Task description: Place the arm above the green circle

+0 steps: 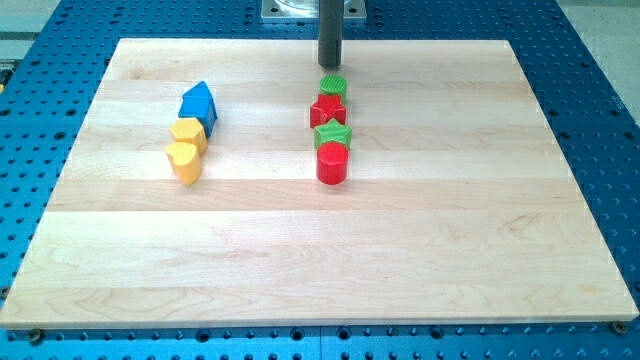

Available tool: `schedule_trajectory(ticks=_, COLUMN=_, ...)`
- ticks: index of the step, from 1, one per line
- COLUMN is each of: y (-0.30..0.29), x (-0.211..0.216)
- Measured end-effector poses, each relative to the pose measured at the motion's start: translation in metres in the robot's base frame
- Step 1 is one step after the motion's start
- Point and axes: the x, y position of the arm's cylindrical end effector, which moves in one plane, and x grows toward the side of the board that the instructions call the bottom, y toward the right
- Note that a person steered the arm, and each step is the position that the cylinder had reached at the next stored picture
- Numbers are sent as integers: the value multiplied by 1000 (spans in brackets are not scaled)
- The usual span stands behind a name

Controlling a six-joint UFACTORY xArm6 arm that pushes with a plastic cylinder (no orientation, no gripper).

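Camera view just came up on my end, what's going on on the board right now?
My tip sits just toward the view's top from the green circle, close to it. That circle heads a tight column with a red star, a green star and a red cylinder. At the view's left, a blue block and two yellow blocks cluster untouched.

No readable text, labels, numbers or signs anywhere in view.
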Motion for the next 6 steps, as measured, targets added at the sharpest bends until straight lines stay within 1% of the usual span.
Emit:
schedule_trajectory(ticks=1, y=-2, x=0)
schedule_trajectory(ticks=2, y=20, x=37)
schedule_trajectory(ticks=3, y=25, x=55)
schedule_trajectory(ticks=4, y=48, x=60)
schedule_trajectory(ticks=6, y=57, x=76)
